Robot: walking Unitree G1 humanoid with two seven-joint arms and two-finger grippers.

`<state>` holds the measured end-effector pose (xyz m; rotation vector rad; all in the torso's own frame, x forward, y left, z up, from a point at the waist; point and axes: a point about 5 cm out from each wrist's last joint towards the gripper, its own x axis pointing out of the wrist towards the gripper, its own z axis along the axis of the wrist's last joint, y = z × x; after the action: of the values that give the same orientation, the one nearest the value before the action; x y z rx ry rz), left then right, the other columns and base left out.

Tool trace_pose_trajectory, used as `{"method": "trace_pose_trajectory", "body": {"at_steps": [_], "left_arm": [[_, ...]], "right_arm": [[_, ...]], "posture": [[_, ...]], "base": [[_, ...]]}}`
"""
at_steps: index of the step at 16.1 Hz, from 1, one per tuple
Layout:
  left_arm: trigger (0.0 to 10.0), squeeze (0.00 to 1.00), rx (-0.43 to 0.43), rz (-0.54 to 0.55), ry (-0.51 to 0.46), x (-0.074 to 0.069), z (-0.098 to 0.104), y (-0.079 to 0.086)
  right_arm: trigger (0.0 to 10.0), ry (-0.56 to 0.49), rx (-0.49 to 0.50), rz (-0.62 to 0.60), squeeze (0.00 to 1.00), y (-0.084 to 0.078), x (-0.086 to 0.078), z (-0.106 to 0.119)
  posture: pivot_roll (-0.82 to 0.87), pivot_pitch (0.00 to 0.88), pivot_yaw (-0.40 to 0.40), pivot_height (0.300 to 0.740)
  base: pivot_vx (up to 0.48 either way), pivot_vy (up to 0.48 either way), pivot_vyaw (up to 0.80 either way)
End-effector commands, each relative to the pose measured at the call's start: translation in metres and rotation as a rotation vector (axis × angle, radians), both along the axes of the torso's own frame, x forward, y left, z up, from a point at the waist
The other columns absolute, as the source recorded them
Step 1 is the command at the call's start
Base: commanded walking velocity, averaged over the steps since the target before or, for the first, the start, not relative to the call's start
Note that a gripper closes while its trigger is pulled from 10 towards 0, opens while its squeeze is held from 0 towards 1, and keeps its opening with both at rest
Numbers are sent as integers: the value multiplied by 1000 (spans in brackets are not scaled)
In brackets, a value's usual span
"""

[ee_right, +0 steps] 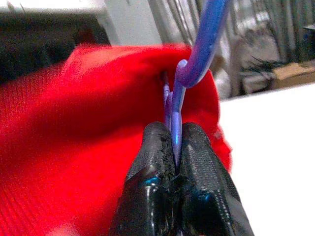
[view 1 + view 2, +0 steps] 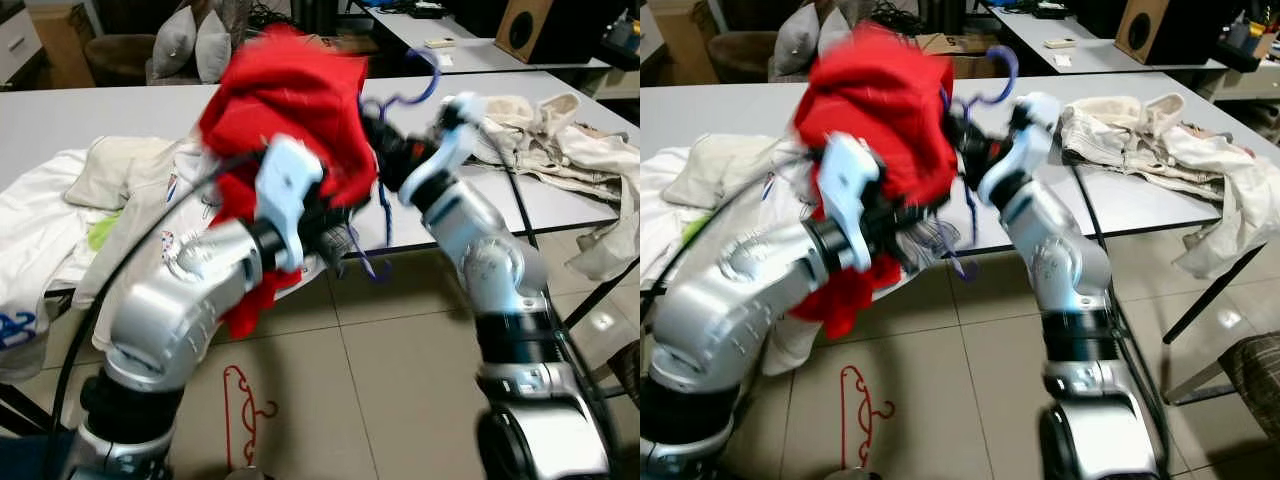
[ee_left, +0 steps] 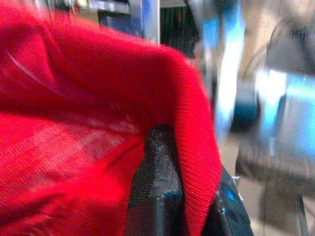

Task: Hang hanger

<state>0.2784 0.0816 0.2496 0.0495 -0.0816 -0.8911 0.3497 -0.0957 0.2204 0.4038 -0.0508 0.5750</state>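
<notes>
Head cameras: your two silver arms are raised over the tiled floor [image 2: 400,380] in front of a long grey table [image 2: 90,115]; between them hangs a bunched red garment [image 2: 290,110], blurred; your left gripper [image 2: 335,235] is pushed up into its lower folds, and your right gripper [image 2: 385,140] sits at its far side, where a purple hanger [image 2: 420,92] curls its hook above the cloth and trails a thin arm down below the table edge; white and cream clothes [image 2: 120,175] lie heaped on the table on your left, a cream garment [image 2: 560,140] sprawls on your right and spills over the edge; a second red hanger [image 2: 240,415] lies flat on the floor near your left arm; grey cushions [image 2: 195,42] and a wooden speaker [image 2: 528,28] stand beyond the table.

Left wrist camera: you see one black finger [image 3: 155,191] buried in red knit, a fold of the cloth wrapped over it and running down between it and the other finger's edge; the jaws look clamped on the red garment, though the picture is blurred.

Right wrist camera: your two black fingers [image 1: 152,167] are pressed together on the thin purple neck of the hanger; its hook rises straight out from the fingertips, and the red garment bulges just behind it, touching the hanger at the neck; the white tabletop lies beyond.
</notes>
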Motion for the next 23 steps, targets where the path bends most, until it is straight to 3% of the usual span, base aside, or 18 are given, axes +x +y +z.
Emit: {"method": "trace_pose_trajectory", "body": {"at_steps": [1, 2, 3, 4, 5, 8, 12, 14, 16, 18, 21, 23], "left_arm": [[10000, 0, -16, -13, -38, -3, 10, -1], [10000, 0, -24, 64, -124, 7, 35, 16], [10000, 0, -37, 101, -153, 12, 45, 23], [10000, 0, -57, 133, -172, 16, 53, 28], [10000, 0, -101, 218, -220, 27, 75, 43], [10000, 0, -102, 266, -249, 39, 92, 51], [10000, 0, -44, 237, -181, 49, 67, 29], [10000, 0, -43, 234, -165, 52, 62, 26], [10000, 0, -41, 237, -150, 54, 59, 27], [10000, 0, -47, 184, -138, 48, 59, 26], [10000, 0, -26, 131, -109, 43, 53, 25], [10000, 0, -34, 97, -95, 38, 51, 20]], "right_arm": [[10000, -22, -37, -27, 0, -4, -1, 1], [10000, -29, -243, -41, 0, -10, -9, -17], [10000, -35, -283, -32, 0, -11, -13, -21], [10000, -35, -272, -20, 0, -12, -15, -21], [10000, -65, -264, 55, 0, -13, -27, -20], [10000, -124, -151, 293, 0, -8, -63, -12], [10000, -164, -70, 339, 0, -15, -85, -2], [10000, -153, -84, 351, 0, -15, -89, -2], [10000, -108, -103, 239, 0, -22, -83, -7], [10000, -44, -86, 27, 0, -40, -62, -14], [10000, -51, 64, -21, 0, -44, -55, -2], [10000, -23, 104, -9, 0, -40, -50, -1]], "posture": [[39, 0, -34, 740], [36, 0, -34, 740], [36, 0, -34, 740], [41, 0, -38, 740], [45, 0, -41, 740], [39, 0, -30, 740], [17, 0, -7, 740], [15, 0, -7, 740], [12, 0, -4, 740], [13, 0, -3, 740], [16, 0, -6, 740], [16, 0, -9, 740]], "base": [[0, 0, 0], [0, 0, 0], [0, 0, 0], [0, 0, 0], [0, 0, 0], [0, 0, 0], [0, 0, 0], [0, 0, 0], [0, 0, 0], [0, 0, 0], [0, 0, 0], [0, 0, 0]]}}
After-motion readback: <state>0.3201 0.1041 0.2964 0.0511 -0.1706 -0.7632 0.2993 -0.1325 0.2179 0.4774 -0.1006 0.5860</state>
